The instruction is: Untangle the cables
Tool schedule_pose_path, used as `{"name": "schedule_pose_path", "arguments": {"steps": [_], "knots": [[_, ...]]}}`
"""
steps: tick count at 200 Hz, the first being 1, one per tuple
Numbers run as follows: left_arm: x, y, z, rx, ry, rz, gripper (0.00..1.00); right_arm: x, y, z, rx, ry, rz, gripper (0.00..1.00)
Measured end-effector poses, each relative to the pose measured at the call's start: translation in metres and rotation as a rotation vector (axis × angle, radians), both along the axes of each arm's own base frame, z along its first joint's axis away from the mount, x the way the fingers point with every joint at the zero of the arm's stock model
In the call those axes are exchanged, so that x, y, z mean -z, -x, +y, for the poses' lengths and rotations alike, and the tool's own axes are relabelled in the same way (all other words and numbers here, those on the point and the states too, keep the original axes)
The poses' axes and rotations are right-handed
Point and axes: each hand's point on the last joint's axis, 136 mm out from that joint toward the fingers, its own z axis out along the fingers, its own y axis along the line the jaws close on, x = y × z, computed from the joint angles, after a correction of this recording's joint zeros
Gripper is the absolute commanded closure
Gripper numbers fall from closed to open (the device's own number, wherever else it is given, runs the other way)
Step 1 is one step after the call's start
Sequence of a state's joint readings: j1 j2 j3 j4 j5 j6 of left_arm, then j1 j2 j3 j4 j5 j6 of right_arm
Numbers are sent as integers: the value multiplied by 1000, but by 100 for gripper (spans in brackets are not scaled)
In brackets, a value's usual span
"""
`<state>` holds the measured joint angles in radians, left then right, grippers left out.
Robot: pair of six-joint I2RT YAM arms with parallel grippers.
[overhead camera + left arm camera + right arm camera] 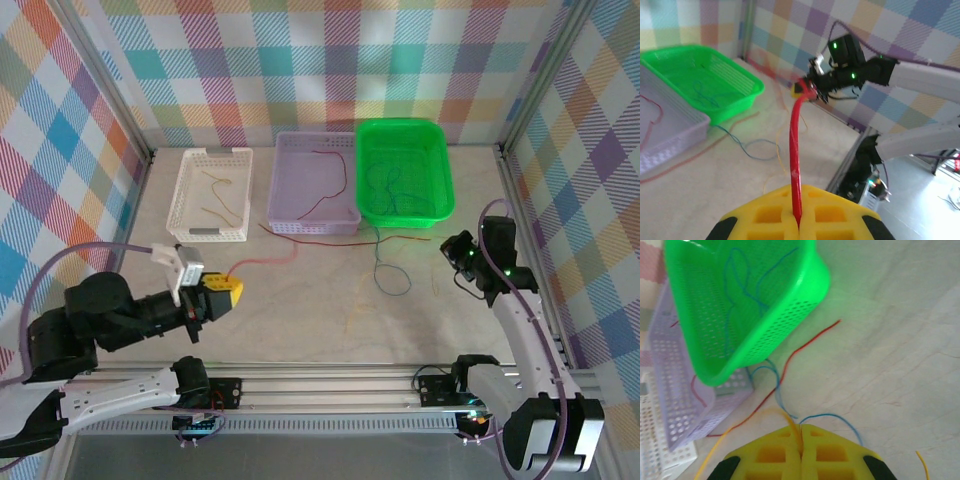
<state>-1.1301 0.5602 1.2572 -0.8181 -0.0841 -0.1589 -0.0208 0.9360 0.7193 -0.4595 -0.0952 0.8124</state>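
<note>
Left tool point(798, 200), bottom centre, is clenched on a red cable point(795, 145). Right tool point(801, 440), bottom centre, pinches a yellow-orange cable point(775, 411)

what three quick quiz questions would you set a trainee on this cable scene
1. True or false: the left gripper is shut on a red cable.
2. Which basket holds a blue cable? A white, B purple, C green basket.
3. Fill in: the right gripper pinches a ____ cable.
Key: 1 true; 2 C; 3 yellow cable.
</note>
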Motion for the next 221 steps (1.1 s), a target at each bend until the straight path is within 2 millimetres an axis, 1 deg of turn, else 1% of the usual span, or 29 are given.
{"name": "schedule_pose_path", "arguments": {"steps": [23, 41, 53, 65, 79, 93, 113, 129, 139, 145, 152, 163, 178, 190, 208, 221], "knots": [[-32, -3, 11, -35, 33, -80, 100, 18, 5, -16, 53, 27, 56, 100], [-52, -4, 19, -56, 56, -131, 100, 28, 9, -24, 84, 33, 84, 100], [-61, -5, 21, -63, 64, -157, 100, 32, 10, -25, 89, 32, 93, 100], [-67, -6, 18, -62, 62, -178, 100, 32, 11, -24, 85, 28, 89, 100], [-70, -12, 10, -65, 45, -201, 100, 28, 12, -22, 75, 18, 62, 100], [-71, -20, -6, -65, 11, -226, 100, 19, 14, -19, 63, 8, 11, 100], [-69, -34, -36, -53, -49, -252, 100, -5, 17, -14, 48, -4, -89, 100], [-67, -50, -60, -49, -90, -262, 100, -24, 19, -11, 33, -10, -159, 100], [-65, -63, -73, -46, -105, -252, 100, -34, 21, -9, 22, -13, -191, 100], [-65, -74, -78, -55, -107, -240, 100, -41, 21, -8, 17, -14, -209, 100], [-62, -92, -82, -79, -106, -215, 100, -49, 21, -7, 7, -16, -230, 100], [-56, -124, -84, -129, -105, -174, 100, -64, 22, -4, -6, -17, -261, 100], [-47, -159, -86, -175, -98, -121, 100, -86, 23, -2, -25, -15, -310, 100], [-40, -182, -89, -187, -78, -80, 100, -103, 26, 1, -41, -11, -348, 100], [-33, -212, -96, -185, -40, -26, 100, -127, 30, 5, -68, -13, -397, 100], [-23, -235, -102, -186, -19, 17, 100, -144, 32, 11, -100, -21, -431, 100]]}}
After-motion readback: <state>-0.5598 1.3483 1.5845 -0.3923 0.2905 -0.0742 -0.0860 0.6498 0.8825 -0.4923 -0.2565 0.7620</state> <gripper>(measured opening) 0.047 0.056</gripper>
